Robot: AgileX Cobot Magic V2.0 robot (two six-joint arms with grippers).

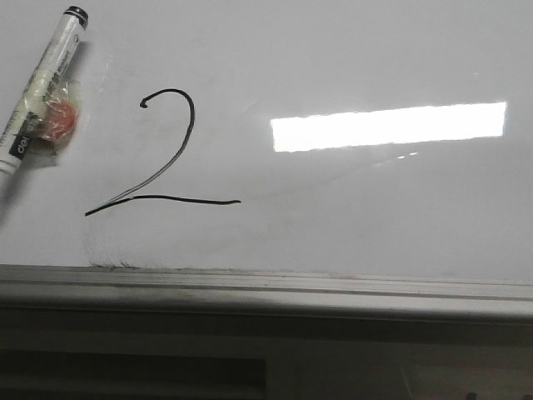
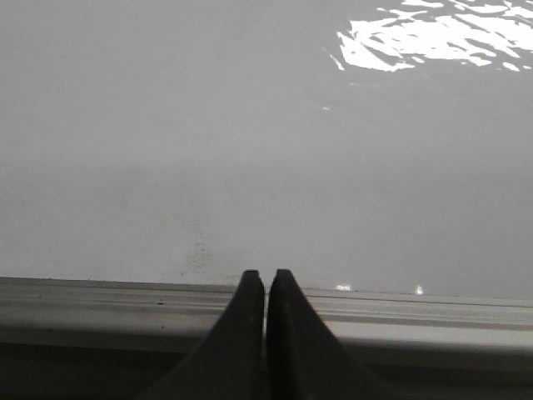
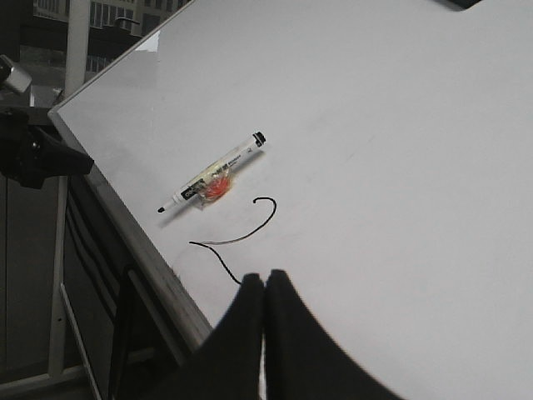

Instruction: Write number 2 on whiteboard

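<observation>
White barrel marker [image 1: 40, 83] lies loose beside the thin black number 2 [image 1: 158, 158]; both grippers pressed together, empty; it might roll and smear the ink.

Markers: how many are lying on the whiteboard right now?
1. The marker lies on the whiteboard up and left of the number 2, free of both tools. None seems hidden.

Left hand [image 2: 266, 283] and right hand [image 3: 266, 287]: fingers pressed together, empty.

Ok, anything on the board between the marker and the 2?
Yes, a red wrapped lump. Front view shows it in clear wrapping against the marker, then bare whiteboard up to the 2; the right wrist view shows the lump there too.
</observation>
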